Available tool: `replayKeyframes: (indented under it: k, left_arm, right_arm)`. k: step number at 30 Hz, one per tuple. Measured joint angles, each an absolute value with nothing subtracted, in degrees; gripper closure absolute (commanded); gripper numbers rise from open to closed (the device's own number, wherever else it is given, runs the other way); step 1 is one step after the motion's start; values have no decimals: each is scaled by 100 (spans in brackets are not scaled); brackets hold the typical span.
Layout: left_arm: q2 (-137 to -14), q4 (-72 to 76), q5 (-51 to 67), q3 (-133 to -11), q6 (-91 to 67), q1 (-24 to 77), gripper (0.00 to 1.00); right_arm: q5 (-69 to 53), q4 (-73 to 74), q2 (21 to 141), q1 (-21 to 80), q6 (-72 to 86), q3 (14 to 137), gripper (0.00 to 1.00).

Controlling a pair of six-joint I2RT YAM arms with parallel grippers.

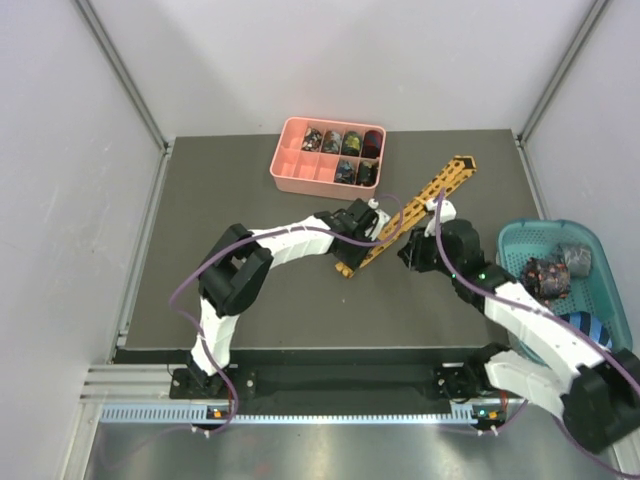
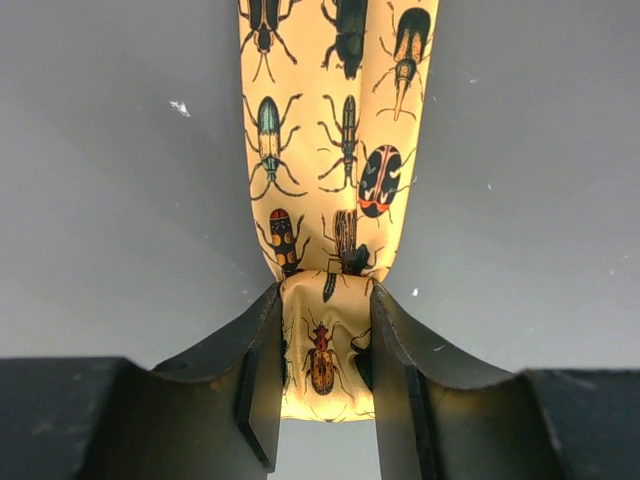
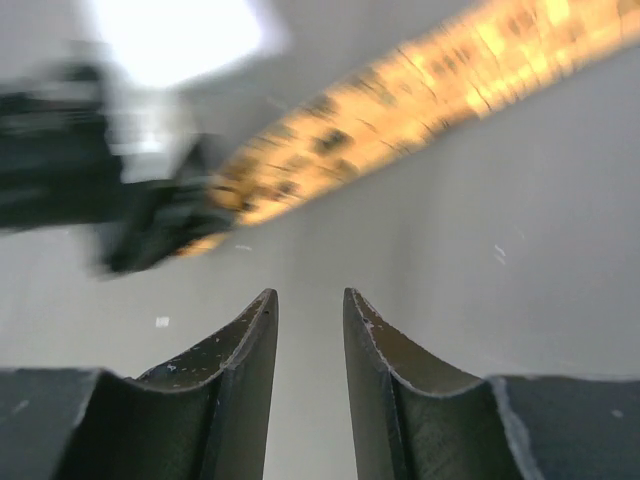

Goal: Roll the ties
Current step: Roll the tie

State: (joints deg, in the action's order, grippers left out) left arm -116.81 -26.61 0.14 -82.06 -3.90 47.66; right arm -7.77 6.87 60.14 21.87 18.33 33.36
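Note:
A golden-yellow tie (image 1: 420,205) printed with beetles lies diagonally on the dark mat, its wide end at the far right. My left gripper (image 1: 368,243) is shut on the tie's narrow end. In the left wrist view the folded end sits between the jaws (image 2: 326,292) and the tie (image 2: 330,150) stretches away flat. My right gripper (image 1: 407,250) hovers just right of the tie, jaws a little apart and empty (image 3: 309,295). Its view shows the tie (image 3: 420,90), blurred, and the left gripper (image 3: 150,220).
A pink compartment tray (image 1: 290,180) at the back holds several rolled ties (image 1: 340,145). A teal basket (image 1: 520,232) at the right holds a dark floral tie (image 1: 545,275), a blue striped one (image 1: 585,325) and a grey one (image 1: 575,258).

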Motion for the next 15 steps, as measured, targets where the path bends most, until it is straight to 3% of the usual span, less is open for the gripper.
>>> replayKeyframes:
  k: [7, 15]
  left_arm:
    - [-11898, -3131, 16, -8615, -440, 4755, 78]
    - [-12070, -3465, 36, -8921, -449, 4748, 78]
  right_arm:
    - [648, 753, 4703, 3994, 1437, 3341, 69]
    - [2003, 827, 4978, 6598, 738, 3439, 68]
